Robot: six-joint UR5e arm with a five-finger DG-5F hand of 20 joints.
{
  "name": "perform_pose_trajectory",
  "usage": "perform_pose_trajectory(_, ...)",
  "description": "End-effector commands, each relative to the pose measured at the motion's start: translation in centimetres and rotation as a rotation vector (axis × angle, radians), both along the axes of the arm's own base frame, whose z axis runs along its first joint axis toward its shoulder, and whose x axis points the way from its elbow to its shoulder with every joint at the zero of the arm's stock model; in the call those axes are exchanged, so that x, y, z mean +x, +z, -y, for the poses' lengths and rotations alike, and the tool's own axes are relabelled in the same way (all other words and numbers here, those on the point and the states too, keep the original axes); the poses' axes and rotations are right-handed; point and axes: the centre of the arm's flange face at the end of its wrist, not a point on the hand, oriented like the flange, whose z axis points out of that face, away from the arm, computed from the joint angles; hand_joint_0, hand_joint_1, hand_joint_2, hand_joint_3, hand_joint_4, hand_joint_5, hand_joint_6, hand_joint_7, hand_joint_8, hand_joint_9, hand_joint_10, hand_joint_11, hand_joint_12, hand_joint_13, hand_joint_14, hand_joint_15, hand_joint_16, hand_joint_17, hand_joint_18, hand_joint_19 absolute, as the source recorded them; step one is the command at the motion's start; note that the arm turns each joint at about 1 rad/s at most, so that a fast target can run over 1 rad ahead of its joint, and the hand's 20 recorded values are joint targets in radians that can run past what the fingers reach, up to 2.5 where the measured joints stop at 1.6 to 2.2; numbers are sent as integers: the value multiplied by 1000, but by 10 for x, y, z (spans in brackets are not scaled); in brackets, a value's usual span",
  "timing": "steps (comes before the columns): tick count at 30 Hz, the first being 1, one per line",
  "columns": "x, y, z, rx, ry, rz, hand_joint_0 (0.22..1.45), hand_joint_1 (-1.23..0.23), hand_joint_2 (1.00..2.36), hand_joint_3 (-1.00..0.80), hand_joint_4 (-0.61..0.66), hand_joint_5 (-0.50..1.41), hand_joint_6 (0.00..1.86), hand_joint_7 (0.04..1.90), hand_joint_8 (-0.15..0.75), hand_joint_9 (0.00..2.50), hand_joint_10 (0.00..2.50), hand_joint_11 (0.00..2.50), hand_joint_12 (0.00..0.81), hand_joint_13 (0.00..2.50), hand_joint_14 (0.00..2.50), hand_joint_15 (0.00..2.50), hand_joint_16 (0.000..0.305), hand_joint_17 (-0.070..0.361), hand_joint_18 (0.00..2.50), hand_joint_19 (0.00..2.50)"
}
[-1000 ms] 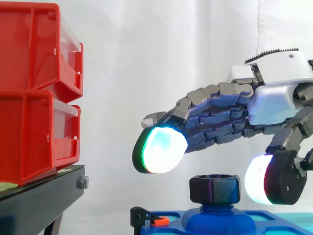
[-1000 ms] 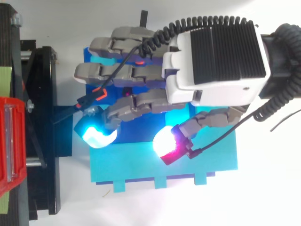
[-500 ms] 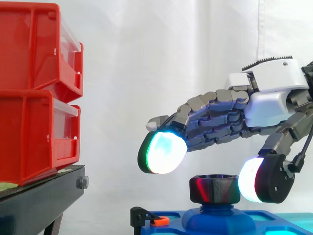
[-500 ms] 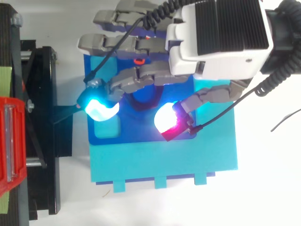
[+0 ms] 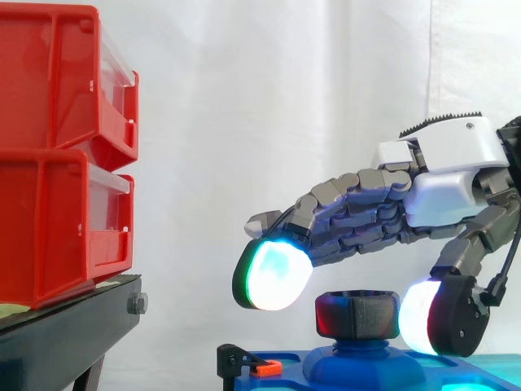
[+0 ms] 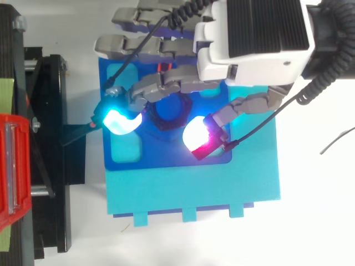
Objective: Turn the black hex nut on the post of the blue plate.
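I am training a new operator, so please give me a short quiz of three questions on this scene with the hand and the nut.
1. True or false: the black hex nut lies inside a red bin.
2. In the side view, the green-rimmed finger pad of the hand is: A) above and left of the nut, B) under the blue plate, C) inside a bin.
3. Fill in: in the side view, the thumb pad glows at the nut's ___ side.
Key: 1 false; 2 A; 3 right.
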Motion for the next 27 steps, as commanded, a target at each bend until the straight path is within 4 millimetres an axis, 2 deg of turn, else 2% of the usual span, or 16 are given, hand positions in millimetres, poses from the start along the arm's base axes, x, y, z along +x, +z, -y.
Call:
perform_pose_trajectory(1,0,-1,1,1,0,-1,459,-916,1000,-500,-153,-300,501,596,73,0,0,0,282,0,0,0,43,96,0,0)
perform_pose_trajectory(27,-2,-1,11,3,11,-1,434,-830,1000,-500,-55,-300,501,618,108,0,0,0,296,0,0,0,44,100,0,0)
